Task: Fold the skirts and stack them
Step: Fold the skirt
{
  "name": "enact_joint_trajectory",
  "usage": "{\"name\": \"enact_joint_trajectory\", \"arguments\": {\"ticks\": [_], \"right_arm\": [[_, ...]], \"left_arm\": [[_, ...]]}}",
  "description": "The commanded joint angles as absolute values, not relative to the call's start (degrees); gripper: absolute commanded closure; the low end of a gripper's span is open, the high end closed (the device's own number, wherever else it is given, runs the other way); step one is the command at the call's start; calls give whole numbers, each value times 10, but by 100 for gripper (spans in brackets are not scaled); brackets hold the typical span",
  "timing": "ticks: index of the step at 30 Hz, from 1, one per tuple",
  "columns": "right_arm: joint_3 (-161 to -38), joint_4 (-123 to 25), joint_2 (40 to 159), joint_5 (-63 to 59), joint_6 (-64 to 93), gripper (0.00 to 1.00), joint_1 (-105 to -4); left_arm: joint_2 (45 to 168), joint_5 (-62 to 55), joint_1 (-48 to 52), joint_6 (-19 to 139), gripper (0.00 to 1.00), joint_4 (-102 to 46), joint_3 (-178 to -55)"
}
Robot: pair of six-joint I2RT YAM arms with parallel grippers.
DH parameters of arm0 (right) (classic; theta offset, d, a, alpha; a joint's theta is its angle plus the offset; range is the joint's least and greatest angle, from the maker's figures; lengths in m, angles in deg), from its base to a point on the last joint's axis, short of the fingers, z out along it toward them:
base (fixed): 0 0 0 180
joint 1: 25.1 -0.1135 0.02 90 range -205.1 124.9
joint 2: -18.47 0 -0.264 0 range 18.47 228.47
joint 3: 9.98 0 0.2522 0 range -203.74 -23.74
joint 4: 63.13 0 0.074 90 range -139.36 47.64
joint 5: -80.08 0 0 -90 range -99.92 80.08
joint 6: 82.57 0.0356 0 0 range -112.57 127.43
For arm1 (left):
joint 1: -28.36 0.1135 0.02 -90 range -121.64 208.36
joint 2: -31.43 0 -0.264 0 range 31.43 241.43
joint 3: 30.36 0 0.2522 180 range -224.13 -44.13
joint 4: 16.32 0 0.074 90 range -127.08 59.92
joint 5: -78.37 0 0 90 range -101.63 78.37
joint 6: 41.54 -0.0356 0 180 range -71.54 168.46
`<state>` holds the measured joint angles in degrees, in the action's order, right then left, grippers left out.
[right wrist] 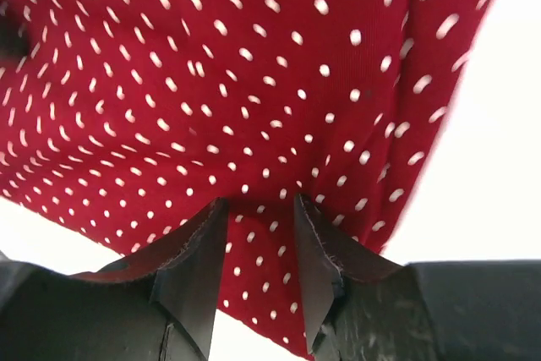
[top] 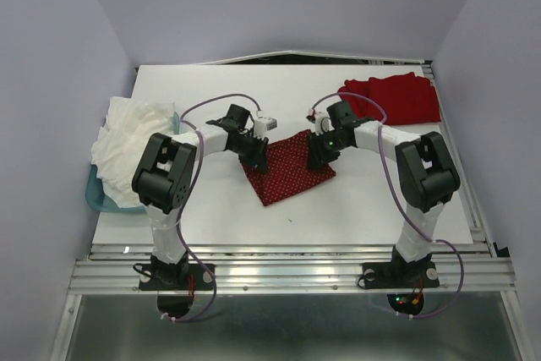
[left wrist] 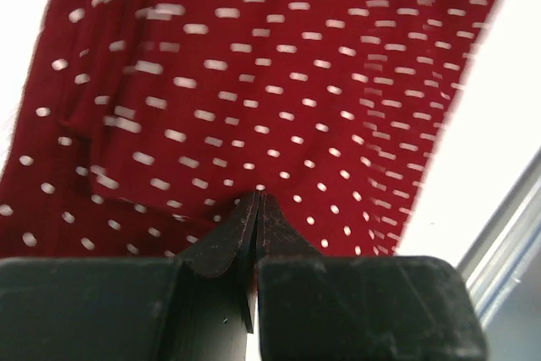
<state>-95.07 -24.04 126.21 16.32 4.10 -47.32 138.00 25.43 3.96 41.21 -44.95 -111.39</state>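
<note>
In the middle of the white table (top: pixel 355 209), I see my left gripper (left wrist: pixel 256 202) pinched shut on the dark red white-dotted cloth skirt (top: pixel 292 171). My right gripper (right wrist: pixel 260 206) stands half open around its edge.

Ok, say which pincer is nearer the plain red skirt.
Right. The right pincer is at the right corner of the polka-dot skirt, left of the plain red skirt; the left pincer is at its other corner, farther off.

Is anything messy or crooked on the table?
Yes. The polka-dot skirt in the middle lies crooked, corners turned diagonal to the table edges. White cloth bulges over the blue basket rim on the left.
</note>
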Motion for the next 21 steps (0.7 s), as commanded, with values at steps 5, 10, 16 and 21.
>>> {"name": "enact_joint_trajectory", "arguments": {"ticks": [5, 10, 16, 21], "right_arm": [[-913, -285, 1237, 279, 125, 48, -479], [-973, -284, 1118, 226, 163, 27, -474], [-977, -263, 1012, 79, 168, 6, -463], [-917, -219, 977, 17, 197, 1, -425]], "left_arm": [[1446, 219, 88, 389, 90, -478, -1206], [1373, 219, 94, 326, 75, -492, -1219], [1251, 150, 50, 278, 62, -496, -1236], [1163, 35, -56, 187, 59, -464, -1174]]}}
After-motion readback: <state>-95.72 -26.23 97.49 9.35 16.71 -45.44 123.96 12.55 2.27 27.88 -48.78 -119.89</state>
